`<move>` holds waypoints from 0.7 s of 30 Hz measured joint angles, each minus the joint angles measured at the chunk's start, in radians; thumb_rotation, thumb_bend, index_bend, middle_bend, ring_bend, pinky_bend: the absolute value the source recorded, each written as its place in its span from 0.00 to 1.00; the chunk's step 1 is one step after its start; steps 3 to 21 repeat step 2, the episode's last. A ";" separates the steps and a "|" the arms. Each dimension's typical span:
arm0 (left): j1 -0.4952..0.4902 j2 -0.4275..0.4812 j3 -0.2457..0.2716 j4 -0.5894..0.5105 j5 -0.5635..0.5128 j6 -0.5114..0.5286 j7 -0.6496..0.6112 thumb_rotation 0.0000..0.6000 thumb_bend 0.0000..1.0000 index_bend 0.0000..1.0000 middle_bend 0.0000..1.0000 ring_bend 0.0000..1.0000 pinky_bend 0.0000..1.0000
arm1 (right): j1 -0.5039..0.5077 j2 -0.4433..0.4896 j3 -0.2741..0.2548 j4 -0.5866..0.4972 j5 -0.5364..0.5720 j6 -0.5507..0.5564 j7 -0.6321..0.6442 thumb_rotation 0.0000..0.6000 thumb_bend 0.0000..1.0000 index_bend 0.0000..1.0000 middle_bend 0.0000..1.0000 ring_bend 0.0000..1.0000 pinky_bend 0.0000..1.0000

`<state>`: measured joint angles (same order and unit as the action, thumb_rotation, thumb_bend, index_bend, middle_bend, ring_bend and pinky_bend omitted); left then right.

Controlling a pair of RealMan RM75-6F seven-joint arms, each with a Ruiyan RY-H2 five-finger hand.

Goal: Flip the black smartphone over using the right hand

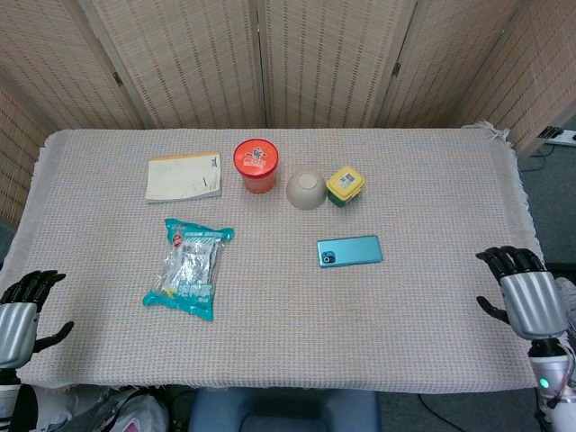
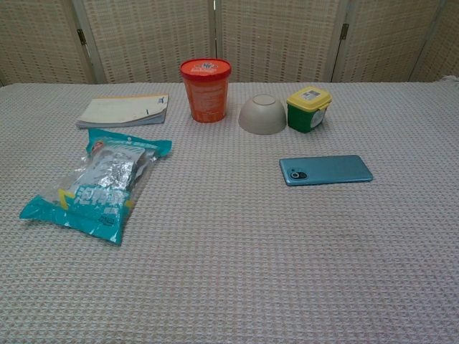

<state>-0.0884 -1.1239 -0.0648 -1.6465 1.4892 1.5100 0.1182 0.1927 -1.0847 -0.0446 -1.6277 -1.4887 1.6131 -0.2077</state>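
Note:
The smartphone point(image 1: 350, 251) point(image 2: 326, 170) lies flat on the table right of centre, its teal back and camera lens facing up. My right hand point(image 1: 525, 294) hangs off the table's front right corner in the head view, far from the phone, fingers curled loosely and holding nothing. At the front left corner my left hand point(image 1: 22, 309) sits in the same way, empty. Neither hand shows in the chest view.
Along the back stand a notebook point(image 1: 184, 176), an orange lidded cup point(image 1: 256, 166), an upturned beige bowl point(image 1: 306, 190) and a small green box with a yellow lid point(image 1: 345, 185). A teal snack bag point(image 1: 190, 266) lies at the left. The woven cloth point(image 1: 432, 180) covers the table.

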 measured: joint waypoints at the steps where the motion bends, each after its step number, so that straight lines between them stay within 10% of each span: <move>1: 0.000 -0.003 0.000 -0.004 0.004 0.005 0.004 1.00 0.20 0.23 0.22 0.16 0.25 | -0.023 0.003 -0.010 0.000 -0.012 0.021 0.014 1.00 0.06 0.29 0.28 0.24 0.26; 21: 0.000 -0.005 0.000 -0.006 0.007 0.008 0.006 1.00 0.20 0.23 0.22 0.16 0.25 | -0.050 0.006 -0.022 0.001 -0.028 0.043 0.033 1.00 0.06 0.29 0.28 0.24 0.26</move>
